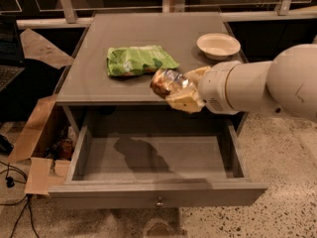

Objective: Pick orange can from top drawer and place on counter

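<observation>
My gripper is shut on the orange can, a small orange-brown can with shiny mottled patches. It holds the can tilted in the air, higher than the top of the grey counter and above the back of the open top drawer. The drawer is pulled out, with a small round knob on its front, and its floor shows only the arm's shadow. My thick white arm comes in from the right.
A green crinkly snack bag lies on the counter just left of the can. A white bowl sits at the counter's right. Cardboard and cables lie on the floor at left.
</observation>
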`<state>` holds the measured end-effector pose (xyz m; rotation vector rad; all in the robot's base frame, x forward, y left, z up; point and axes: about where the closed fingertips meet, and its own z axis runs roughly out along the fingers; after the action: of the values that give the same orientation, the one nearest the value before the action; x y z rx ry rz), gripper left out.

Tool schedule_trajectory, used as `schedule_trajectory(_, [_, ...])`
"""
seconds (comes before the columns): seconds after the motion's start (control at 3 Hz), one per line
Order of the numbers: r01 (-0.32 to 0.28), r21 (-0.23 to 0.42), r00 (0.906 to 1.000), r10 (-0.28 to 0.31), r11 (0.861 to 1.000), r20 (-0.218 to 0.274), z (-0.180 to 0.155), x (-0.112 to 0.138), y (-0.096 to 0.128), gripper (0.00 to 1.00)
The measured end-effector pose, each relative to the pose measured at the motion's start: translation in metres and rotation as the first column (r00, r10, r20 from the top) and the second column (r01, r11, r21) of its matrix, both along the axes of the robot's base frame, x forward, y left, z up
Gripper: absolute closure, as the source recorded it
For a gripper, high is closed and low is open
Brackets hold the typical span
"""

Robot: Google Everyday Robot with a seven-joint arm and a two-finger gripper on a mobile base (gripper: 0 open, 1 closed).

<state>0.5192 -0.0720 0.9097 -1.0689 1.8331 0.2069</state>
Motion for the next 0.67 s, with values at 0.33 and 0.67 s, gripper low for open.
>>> schedule_trajectory(0.33, [0.079, 0.067, 0.9965, -0.08, 0.995, 0.022, 0.0154, 0.0132, -0.0042, 1.0])
schedule_trajectory(0.67, [0.079, 0.072, 0.9965, -0.081, 0.994, 0.022, 0.0151, 0.0132, -0.0038, 1.0])
